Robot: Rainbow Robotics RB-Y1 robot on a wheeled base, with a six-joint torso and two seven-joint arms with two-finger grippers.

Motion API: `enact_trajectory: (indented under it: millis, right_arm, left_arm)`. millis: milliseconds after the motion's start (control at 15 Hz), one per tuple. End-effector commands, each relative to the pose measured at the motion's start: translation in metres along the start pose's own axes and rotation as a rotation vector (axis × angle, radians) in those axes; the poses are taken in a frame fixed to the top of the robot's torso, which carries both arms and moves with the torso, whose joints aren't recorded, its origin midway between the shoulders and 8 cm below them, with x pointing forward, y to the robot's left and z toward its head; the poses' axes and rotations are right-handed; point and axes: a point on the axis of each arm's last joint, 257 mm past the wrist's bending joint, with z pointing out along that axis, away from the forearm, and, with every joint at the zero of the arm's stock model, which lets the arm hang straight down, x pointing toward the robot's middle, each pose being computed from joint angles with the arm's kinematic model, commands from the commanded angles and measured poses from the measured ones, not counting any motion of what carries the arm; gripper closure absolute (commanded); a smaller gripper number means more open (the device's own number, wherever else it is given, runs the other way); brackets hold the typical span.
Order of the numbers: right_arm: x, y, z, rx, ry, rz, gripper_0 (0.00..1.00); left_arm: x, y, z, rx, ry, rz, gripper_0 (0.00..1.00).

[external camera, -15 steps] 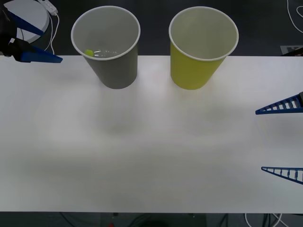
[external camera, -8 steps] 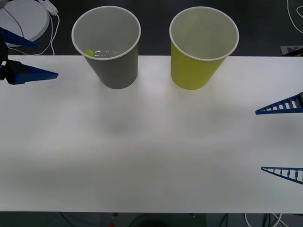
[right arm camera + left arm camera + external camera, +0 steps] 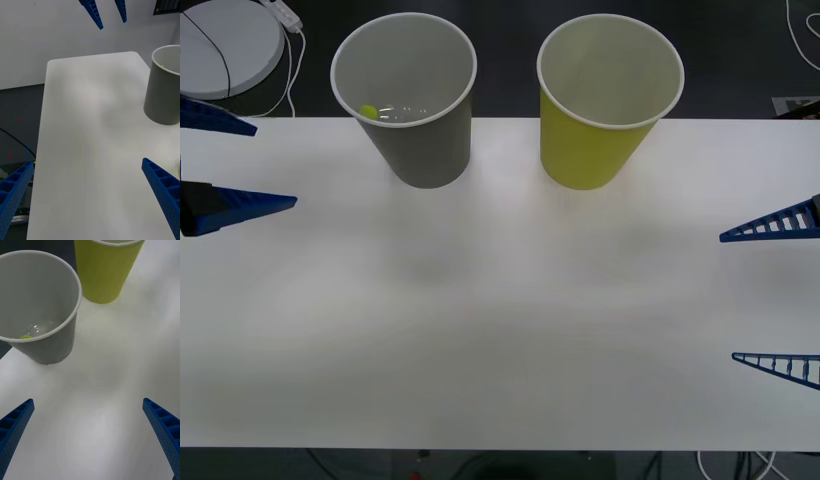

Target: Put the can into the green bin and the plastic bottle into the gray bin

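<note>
Plastic bottle (image 3: 392,112) inside gray bin (image 3: 423,150), left gripper (image 3: 240,160) spread wide beside it, right gripper (image 3: 770,295) wide, well apart

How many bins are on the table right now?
2. The dark gray tapered bin stands at the table's far edge toward the robot's left; the yellow-green tapered bin stands beside it, apart, to its right.

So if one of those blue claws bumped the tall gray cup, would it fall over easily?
Probably fairly easily. The gray bin is tall and stands on its narrower end, so a push near the rim could tip it. It looks thin-walled and light, and only the small plastic bottle lies inside to weigh it down. A low nudge might just slide it across the table.
</note>
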Motion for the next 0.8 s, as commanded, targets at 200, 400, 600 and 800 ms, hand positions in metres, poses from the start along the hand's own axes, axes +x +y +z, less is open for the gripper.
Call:
enact_trajectory:
  millis: [200,400,600,800]
  right_arm:
    - [0.000,0.000,0.000,0.000,0.000,0.000,0.00]
    - [0.000,0.000,0.000,0.000,0.000,0.000,0.00]
    - [0.000,0.000,0.000,0.000,0.000,0.000,0.00]
    - [0.000,0.000,0.000,0.000,0.000,0.000,0.00]
  left_arm:
    - [0.016,-0.019,-0.001,0.088,-0.031,0.075,0.00]
    - [0.025,-0.032,-0.002,0.133,-0.063,0.105,0.00]
    - [0.038,-0.045,-0.005,0.166,-0.086,0.144,0.00]
    - [0.050,-0.056,-0.008,0.189,-0.102,0.187,0.00]
